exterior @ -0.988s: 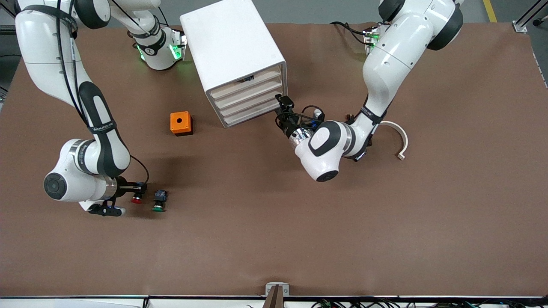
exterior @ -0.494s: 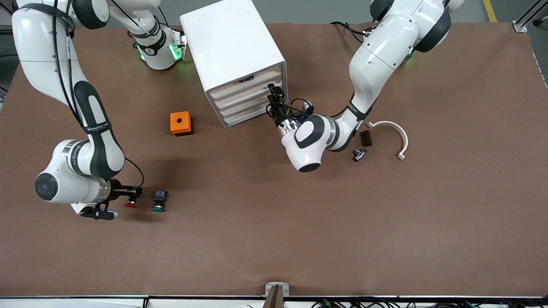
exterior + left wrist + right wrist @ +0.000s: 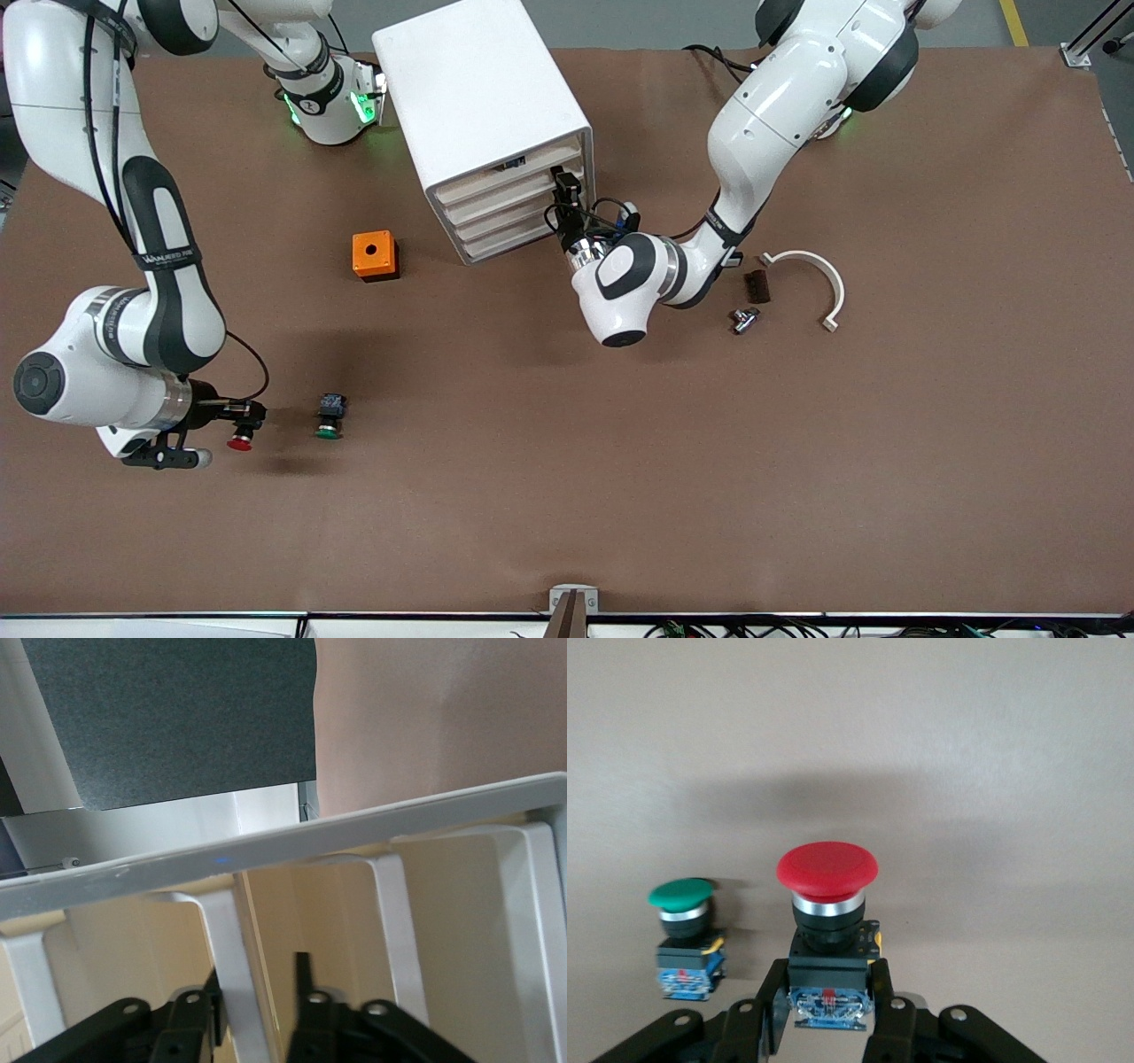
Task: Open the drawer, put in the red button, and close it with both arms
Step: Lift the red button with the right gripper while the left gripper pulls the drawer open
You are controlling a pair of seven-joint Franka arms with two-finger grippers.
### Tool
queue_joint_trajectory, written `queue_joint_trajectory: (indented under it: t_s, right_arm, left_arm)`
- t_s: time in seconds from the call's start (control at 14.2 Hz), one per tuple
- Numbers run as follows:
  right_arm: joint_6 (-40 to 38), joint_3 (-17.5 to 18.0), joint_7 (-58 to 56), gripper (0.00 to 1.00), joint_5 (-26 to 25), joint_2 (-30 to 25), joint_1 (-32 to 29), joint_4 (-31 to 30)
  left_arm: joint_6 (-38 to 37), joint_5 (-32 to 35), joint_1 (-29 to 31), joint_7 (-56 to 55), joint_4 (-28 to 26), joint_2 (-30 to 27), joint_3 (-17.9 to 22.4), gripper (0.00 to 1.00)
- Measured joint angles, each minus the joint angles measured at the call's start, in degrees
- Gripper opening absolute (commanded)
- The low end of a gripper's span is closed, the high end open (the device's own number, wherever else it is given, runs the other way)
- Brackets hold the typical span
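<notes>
- Toward the right arm's end of the brown table [image 3: 567, 496], the right end effector [image 3: 241, 425] pinches the red button [image 3: 238, 440], a small push button with a round red cap and black-and-blue body, held well above the surface; the right wrist view shows the black fingers [image 3: 769, 1001] pressed on the body of the button [image 3: 827, 904].
- Beside it on the table lies the twin green-capped push button [image 3: 329, 416], apart from the red one [image 3: 682, 935].
- Farther from the front camera, an orange cube with a round hole [image 3: 374, 255] stands near the white boxy cabinet [image 3: 483, 106].
- At the cabinet's front, the left end effector [image 3: 564, 190] sits against the shallow cream-fronted drawer [image 3: 505, 190], second in the stack; the left wrist view shows its fingers [image 3: 301, 979] spread on either side of a white upright of the drawer front [image 3: 235, 930].
- All four drawers sit pushed in; their contents are hidden.
- Toward the left arm's end lie a cream curved half-ring [image 3: 819, 279], a small dark brown block [image 3: 757, 285] and a small metal fitting [image 3: 742, 319], well apart from the cabinet.
</notes>
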Motion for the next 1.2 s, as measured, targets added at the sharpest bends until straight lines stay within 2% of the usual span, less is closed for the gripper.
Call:
queue_joint_trajectory:
  t_s: [0.28,0.49,0.85,1.2]
  right_arm:
    - [-3.71,0.42,-0.04,0.09,0.00,-3.62,0.78,0.23]
    - [-8.98,0.52,0.02,0.09,0.01,-6.91,1.51,0.89]
    - [-14.97,0.51,2.06,0.09,0.06,-12.71,1.58,1.05]
    - [-22.11,0.52,9.58,0.08,0.10,-16.47,1.64,1.06]
  left_arm:
    - [-0.57,-0.17,0.00,0.00,0.29,-0.02,-0.01,0.09]
    - [-0.93,-0.34,0.04,-1.26,0.37,-0.02,-0.01,0.07]
    - [-0.93,-0.37,0.14,-2.16,0.36,-0.02,0.06,0.09]
    - [-1.37,-0.66,2.51,-2.18,0.37,-0.02,0.48,0.12]
